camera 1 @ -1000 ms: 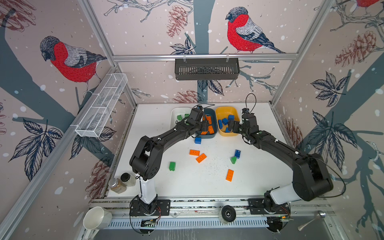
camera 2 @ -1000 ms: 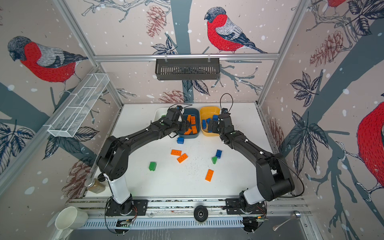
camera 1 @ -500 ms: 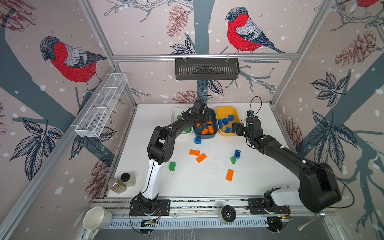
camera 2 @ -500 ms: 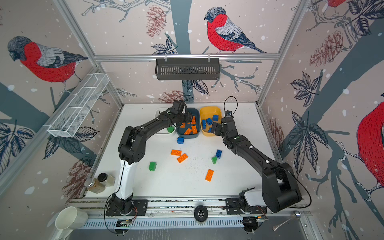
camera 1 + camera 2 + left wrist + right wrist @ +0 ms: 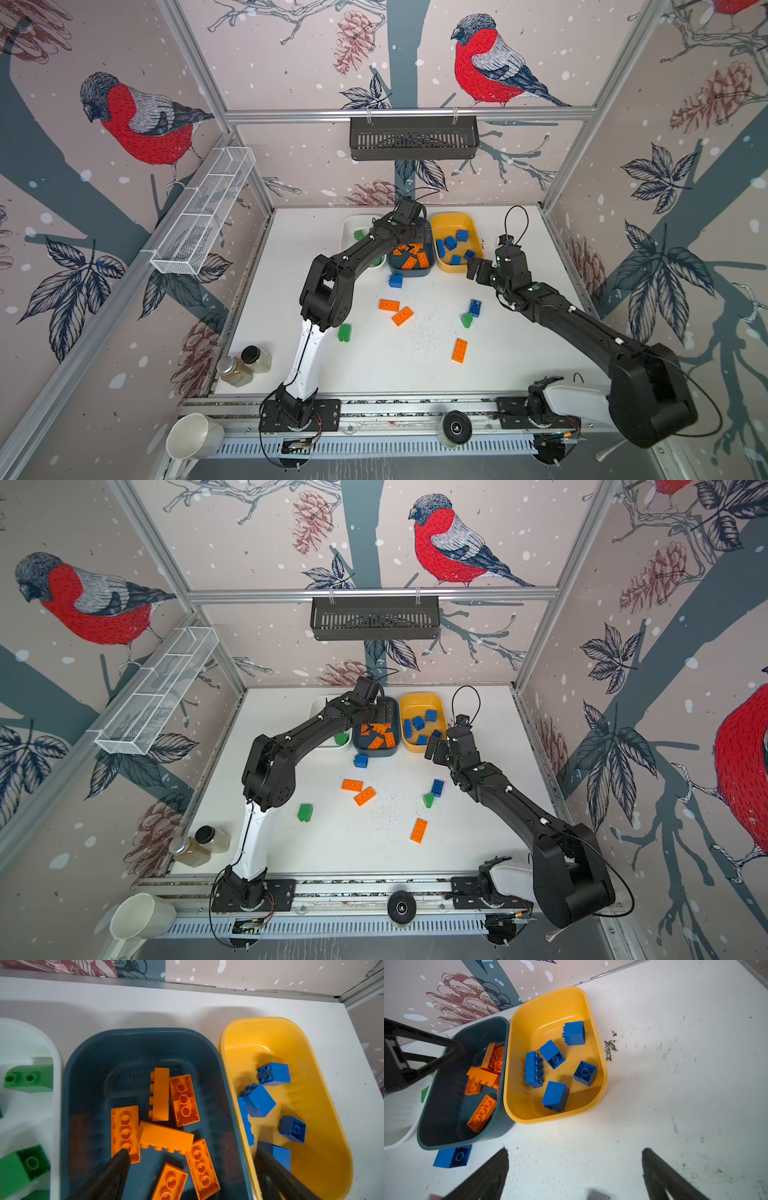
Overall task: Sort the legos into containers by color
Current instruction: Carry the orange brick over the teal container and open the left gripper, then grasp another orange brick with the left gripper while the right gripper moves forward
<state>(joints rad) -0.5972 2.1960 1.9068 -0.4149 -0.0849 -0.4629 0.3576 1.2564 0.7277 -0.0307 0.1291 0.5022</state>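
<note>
**Desk:** Where are your pincers?

**Me:** My left pincer hangs over the dark teal tub, fingers spread wide with nothing between them. The orange legos lie heaped on the tub floor below it.

**Desk:** And the right?

**Me:** My right pincer is spread just as wide and is empty. It's over bare counter in front of the yellow tub, which holds the blue legos.

**Desk:** Greens?

**Me:** The green legos I can see sit in the white tub, beside the teal one.

**Desk:** What's loose?

**Me:** Both top views show seven.
- A blue brick lies just beside the teal tub's near wall.
- Two orange bricks sit close together mid-counter.
- A third orange brick is nearer the arm bases.
- A second blue brick is just beside a green brick, near my right arm.
- A lone green brick is by my left arm.
</note>
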